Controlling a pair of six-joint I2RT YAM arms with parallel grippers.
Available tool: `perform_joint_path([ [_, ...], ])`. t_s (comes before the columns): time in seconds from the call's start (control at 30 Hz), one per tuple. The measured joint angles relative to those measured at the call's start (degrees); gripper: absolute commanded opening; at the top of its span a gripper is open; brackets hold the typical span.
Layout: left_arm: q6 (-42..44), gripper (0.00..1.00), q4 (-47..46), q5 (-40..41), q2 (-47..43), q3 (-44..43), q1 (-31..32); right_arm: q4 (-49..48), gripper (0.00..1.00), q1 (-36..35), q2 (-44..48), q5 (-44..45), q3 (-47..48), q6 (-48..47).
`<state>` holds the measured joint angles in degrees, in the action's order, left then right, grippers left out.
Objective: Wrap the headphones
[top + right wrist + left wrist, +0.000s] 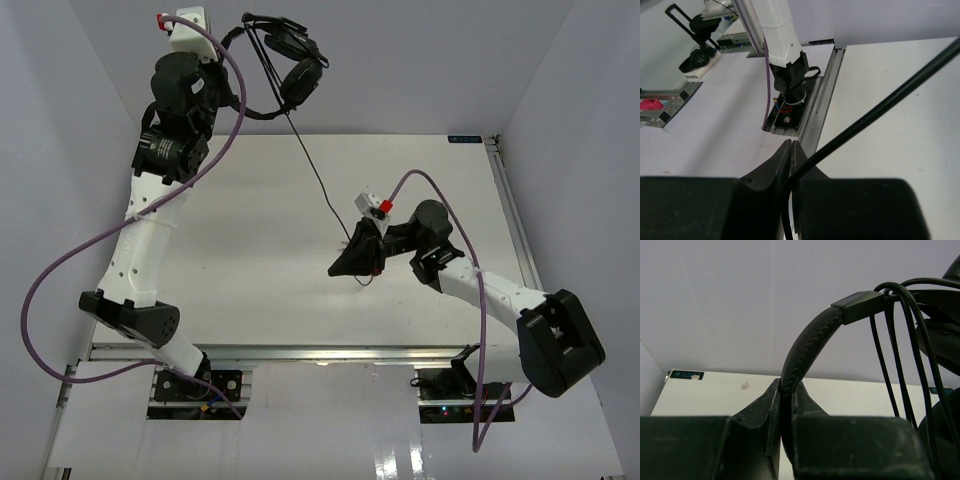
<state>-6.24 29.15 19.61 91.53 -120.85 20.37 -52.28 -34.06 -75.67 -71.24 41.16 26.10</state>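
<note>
From the overhead camera I see the left gripper point(219, 70) raised high at the far left, off the table point(250, 220), with the headphones point(300, 80) hanging from it in the air. Their two earcups dangle just to the right of the fingers. The cord point(317, 175) runs in a straight, taut line from the headphones down to the right gripper point(352, 262), which is held well above the middle of the table.

On the left wrist camera, the fingers are closed tight on the padded headband point(807, 347). It rises from between them and arches to the right into its plastic end piece. Several passes of thin black cord hang beside that end piece. Part of one earcup point(942, 435) shows dark at the right edge.

On the right wrist camera, the fingers are pinched together on the cord. It leaves the fingertips and stretches up to the upper right, above the white tabletop. Beyond the table edge I can see the other arm's base point(790, 92) bolted to its rail.
</note>
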Motion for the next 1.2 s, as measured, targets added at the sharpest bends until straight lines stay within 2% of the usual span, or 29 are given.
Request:
perform_joint_path([
  [0.13, -1.2, 0.00, 0.2, -2.0, 0.6, 3.3, -3.0, 25.3, 0.08, -2.7, 2.2, 3.5, 4.9, -18.8],
  [0.3, -1.1, 0.00, -1.1, -2.2, 2.7, 8.8, -6.1, 54.6, 0.08, -6.6, 2.7, 15.1, 17.7, -41.6],
  [0.47, -0.1, 0.00, -2.5, -2.2, 4.5, 20.1, -7.7, 71.2, 0.08, -8.4, 4.7, 32.7, 29.5, -57.8],
  [0.67, 0.1, 0.00, -3.0, -3.7, 7.8, 30.3, -7.7, 78.3, 0.08, -11.6, 5.0, 49.4, 36.6, -69.0],
  [0.8, -0.4, 0.00, -5.7, -5.8, 7.6, 38.2, -6.6, 78.9, 0.08, -13.0, 3.3, 58.8, 39.1, -75.1],
  [1.03, 0.9, 0.00, -7.4, -9.0, 5.2, 50.9, 0.5, 71.0, 0.08, -13.3, -0.7, 73.7, 39.3, -83.1],
  [1.2, 0.9, 0.00, -7.7, -13.2, -1.2, 58.5, 5.0, 65.9, 0.08, -13.2, -2.0, 79.1, 38.4, -85.1],
])
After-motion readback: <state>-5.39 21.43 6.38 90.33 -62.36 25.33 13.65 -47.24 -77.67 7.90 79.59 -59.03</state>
